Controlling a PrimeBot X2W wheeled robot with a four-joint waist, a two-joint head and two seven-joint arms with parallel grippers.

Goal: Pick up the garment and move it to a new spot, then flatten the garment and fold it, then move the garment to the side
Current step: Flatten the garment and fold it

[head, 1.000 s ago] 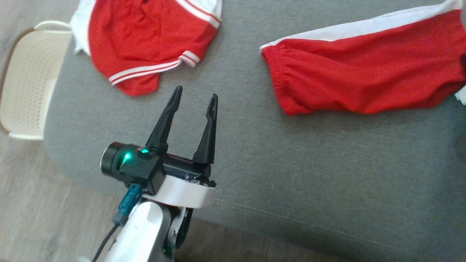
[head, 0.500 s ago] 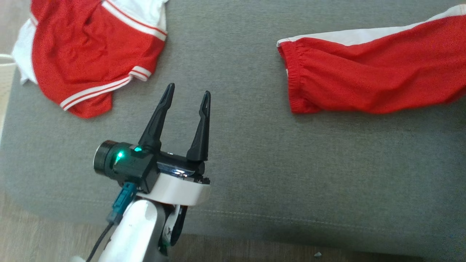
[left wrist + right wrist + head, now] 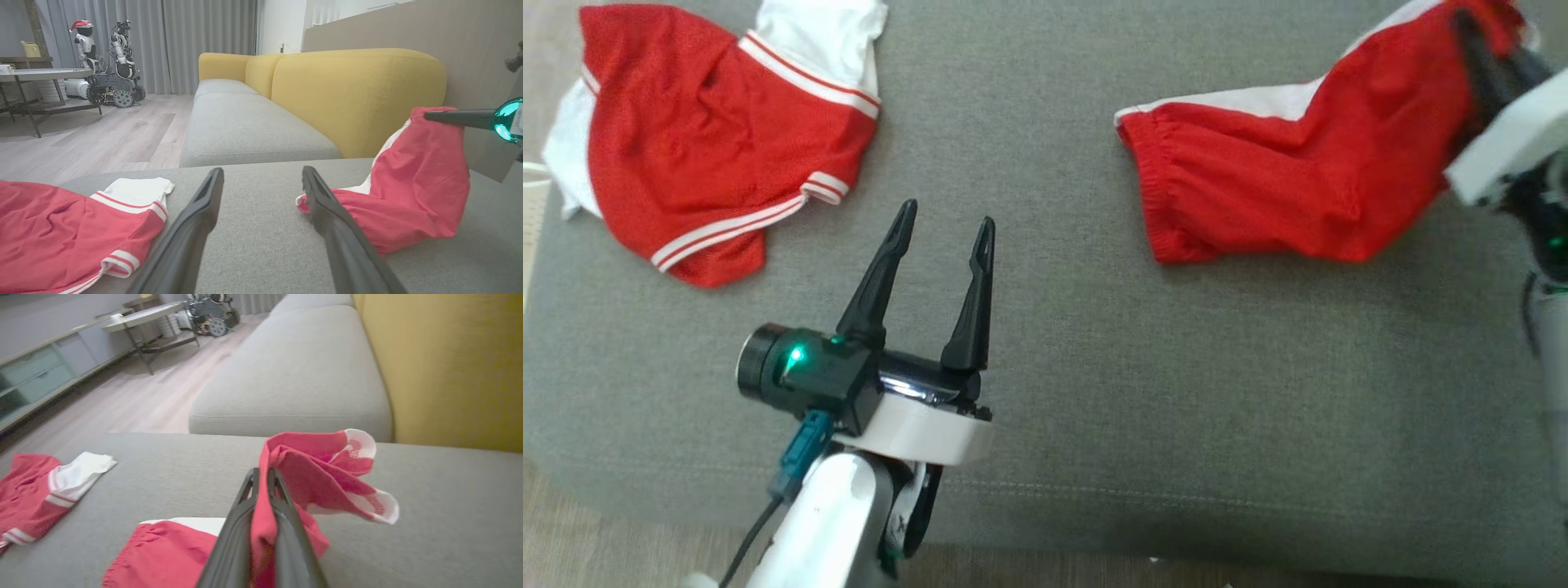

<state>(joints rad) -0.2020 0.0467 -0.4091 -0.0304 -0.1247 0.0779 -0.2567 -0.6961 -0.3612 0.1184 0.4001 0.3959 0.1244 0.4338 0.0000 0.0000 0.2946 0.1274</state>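
The garment, red shorts (image 3: 1258, 188) with a white side stripe, lies on the grey cushion (image 3: 1176, 367) at the right. Its far end is lifted off the cushion and bunched up. My right gripper (image 3: 1482, 49) is shut on that lifted end; in the right wrist view the red cloth (image 3: 318, 469) is pinched between its fingers (image 3: 263, 473). The left wrist view shows the shorts (image 3: 408, 204) hanging from the right gripper's finger (image 3: 457, 116). My left gripper (image 3: 947, 214) hovers open and empty over the cushion's middle (image 3: 262, 171), between the two garments.
A red jersey with white trim (image 3: 703, 155) lies spread at the cushion's left end (image 3: 61, 228). A yellow sofa back (image 3: 355, 90) and grey sofa seat (image 3: 245, 126) stand beyond. Wood floor, a low table (image 3: 41, 75) and small robots (image 3: 110, 61) are farther off.
The head camera has shifted. My right gripper has come into view at the upper right, and the shorts' right end has risen off the cushion in its grip. The left gripper stays open.
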